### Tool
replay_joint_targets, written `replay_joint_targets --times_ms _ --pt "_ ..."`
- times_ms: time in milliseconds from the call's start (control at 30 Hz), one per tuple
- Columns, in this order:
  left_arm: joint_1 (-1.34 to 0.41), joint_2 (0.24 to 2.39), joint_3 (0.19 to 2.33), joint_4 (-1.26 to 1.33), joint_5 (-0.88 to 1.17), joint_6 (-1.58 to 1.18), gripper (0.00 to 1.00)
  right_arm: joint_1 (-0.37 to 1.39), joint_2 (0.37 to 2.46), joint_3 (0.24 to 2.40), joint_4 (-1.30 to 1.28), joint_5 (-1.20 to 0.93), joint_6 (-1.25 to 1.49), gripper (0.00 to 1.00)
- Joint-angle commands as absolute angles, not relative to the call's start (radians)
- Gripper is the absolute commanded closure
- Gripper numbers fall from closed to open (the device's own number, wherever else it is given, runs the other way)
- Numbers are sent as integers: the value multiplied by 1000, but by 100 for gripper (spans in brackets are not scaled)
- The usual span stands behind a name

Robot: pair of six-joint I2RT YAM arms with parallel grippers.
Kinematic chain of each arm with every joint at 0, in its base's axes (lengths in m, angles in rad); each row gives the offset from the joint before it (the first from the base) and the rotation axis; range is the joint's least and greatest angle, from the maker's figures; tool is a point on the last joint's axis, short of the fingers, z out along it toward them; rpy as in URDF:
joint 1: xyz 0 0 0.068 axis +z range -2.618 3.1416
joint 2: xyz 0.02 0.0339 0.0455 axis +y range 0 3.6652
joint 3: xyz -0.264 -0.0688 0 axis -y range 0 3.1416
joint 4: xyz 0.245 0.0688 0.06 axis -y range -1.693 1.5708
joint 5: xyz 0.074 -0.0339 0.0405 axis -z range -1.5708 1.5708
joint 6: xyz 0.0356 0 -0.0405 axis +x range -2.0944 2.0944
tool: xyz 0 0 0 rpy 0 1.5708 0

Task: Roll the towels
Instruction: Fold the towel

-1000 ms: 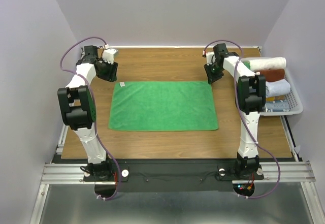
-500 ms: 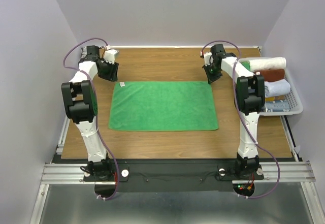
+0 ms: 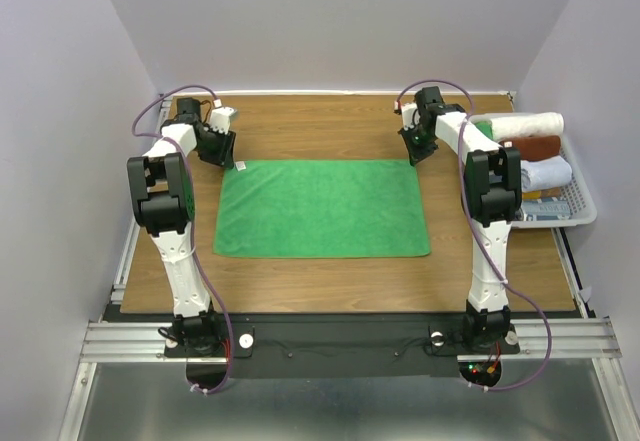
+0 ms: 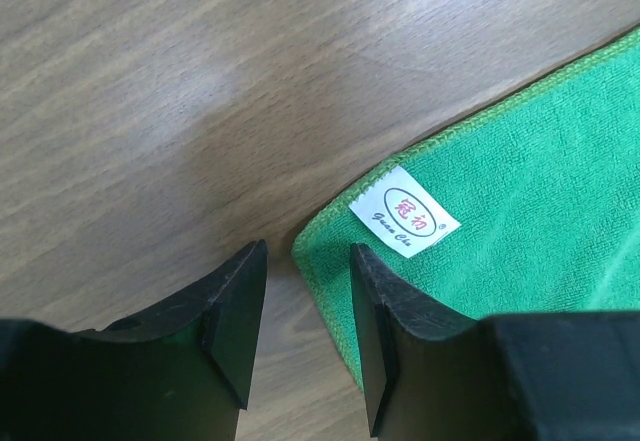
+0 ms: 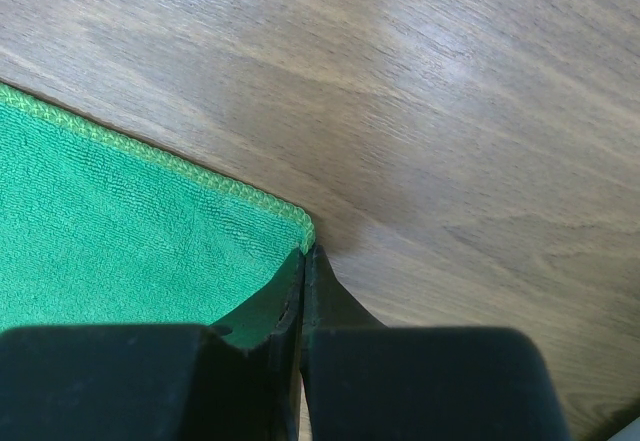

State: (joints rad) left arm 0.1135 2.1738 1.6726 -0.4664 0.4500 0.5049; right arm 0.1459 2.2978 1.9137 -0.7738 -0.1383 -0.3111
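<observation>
Basket (image 3: 578,209) at the right edge of the bench (image 3: 330,121) held a cream roll (image 3: 525,123), a brown roll (image 3: 541,146) and the pale bluish towel (image 3: 548,173). The green towel (image 3: 320,206) lay flat mid-bench. The left end effector (image 4: 307,253) stood released astride its far-left corner. The right end effector (image 5: 303,253) was clenched at its far-right corner. Label (image 4: 404,213) lettering was legible only from the left wrist.

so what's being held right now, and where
The right gripper appears shut on the far right corner of the bright green cloth towel; the left gripper straddles its labelled corner, open.
</observation>
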Motion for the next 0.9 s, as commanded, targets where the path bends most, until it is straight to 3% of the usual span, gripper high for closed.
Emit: replay_joint_targets --times_ms 0,533,700,800,833,867 --pt "118 2174 1700 -449 442 511 51 164 2307 1884 -772 -158 -313 99" --pt "117 2229 1767 -479 497 503 69 166 2338 1928 -772 -140 -299 99" --pt "117 2235 1769 -499 529 514 71 166 2341 1925 -772 -137 -301 99" --pt "117 2230 1764 -508 541 522 87 164 2341 1927 -772 -133 -302 99" --pt "117 2226 1763 -503 541 520 98 163 2339 1927 -772 -132 -302 100" --pt "117 2223 1761 -502 543 522 100 164 2339 1930 -772 -132 -299 100"
